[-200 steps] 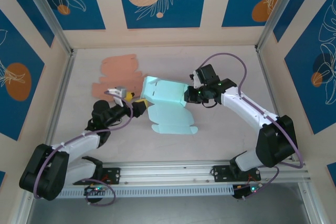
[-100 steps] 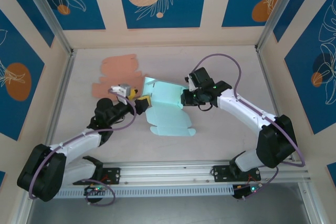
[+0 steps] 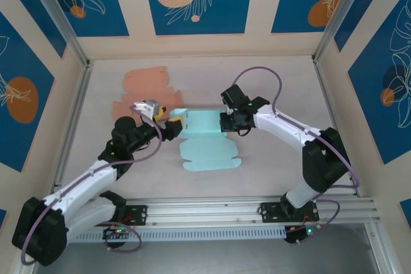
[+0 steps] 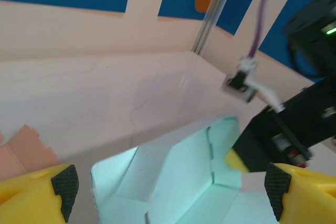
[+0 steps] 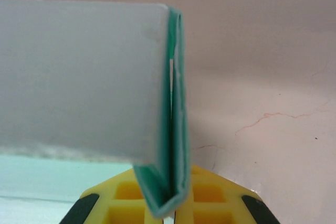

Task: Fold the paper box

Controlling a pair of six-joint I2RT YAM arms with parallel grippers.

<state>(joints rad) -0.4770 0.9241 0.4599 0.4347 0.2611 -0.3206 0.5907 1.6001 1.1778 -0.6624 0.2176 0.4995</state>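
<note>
Orange paper sheet lay flat near far left corner of table. Left gripper stood wide open by left edge of paper box — gripping nothing. Box sat mid-table, part folded. Right gripper pinched tight on box's raised right flap.

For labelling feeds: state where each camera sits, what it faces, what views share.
Top external: above, behind the bases, looking down on the table; both arms.
Left wrist: on left arm, facing the paper box; left gripper open.
Right wrist: on right arm, facing the box's edge; right gripper shut on it.
Shared: all show the box.
</note>
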